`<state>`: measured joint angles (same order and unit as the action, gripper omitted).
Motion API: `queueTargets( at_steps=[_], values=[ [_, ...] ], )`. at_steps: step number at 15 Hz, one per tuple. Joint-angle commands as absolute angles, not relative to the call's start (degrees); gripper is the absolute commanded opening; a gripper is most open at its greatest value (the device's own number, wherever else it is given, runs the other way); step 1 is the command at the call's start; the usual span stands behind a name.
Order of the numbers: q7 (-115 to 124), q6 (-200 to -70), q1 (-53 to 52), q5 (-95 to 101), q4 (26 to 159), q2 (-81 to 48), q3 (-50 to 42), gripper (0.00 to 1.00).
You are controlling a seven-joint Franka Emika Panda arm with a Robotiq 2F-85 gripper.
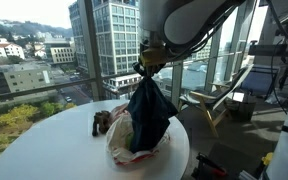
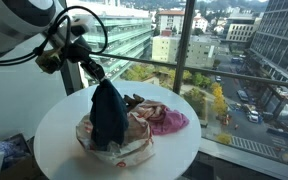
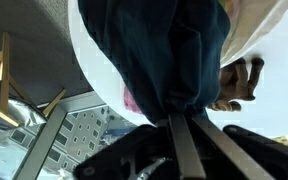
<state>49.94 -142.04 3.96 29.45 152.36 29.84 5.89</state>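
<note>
While clamped at the jaws, nearly shut, on the gathered top of a dark blue garment (image 1: pixel 147 112), seen at frame centre in both exterior views under the gripper (image 1: pixel 144 68). Hoisted upright and hanging long, yet judged only partly clear, with the hem seemingly down on the pale plastic bag (image 2: pixel 134 142) at lower centre. Left lying: a pink cloth (image 2: pixel 171 122) right of centre, a small brown object (image 1: pixel 102 122) at the bag's left edge, all on the round white table (image 1: pixel 44 145).
</note>
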Motion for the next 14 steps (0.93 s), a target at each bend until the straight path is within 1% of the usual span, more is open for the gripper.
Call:
queueTargets(
  at_steps=[1, 4, 6, 8, 10, 14],
  values=[
    [43.3, -139.5, 3.8, 24.4, 152.2, 25.2, 7.6, 0.04],
    [39.6, -138.2, 3.4, 21.9, 151.5, 19.3, 8.5, 0.04],
    [39.6, -139.1, 4.0, 23.5, 150.2, 14.6, 9.6, 0.04],
    [43.2, -141.3, 5.1, 28.7, 148.5, 10.7, 11.2, 0.06],
    [46.9, -142.9, 4.9, 35.6, 146.6, 8.7, 12.0, 0.05],
    [55.0, -146.4, 3.0, 47.7, 142.3, 5.8, 10.8, 0.05]
  ],
)
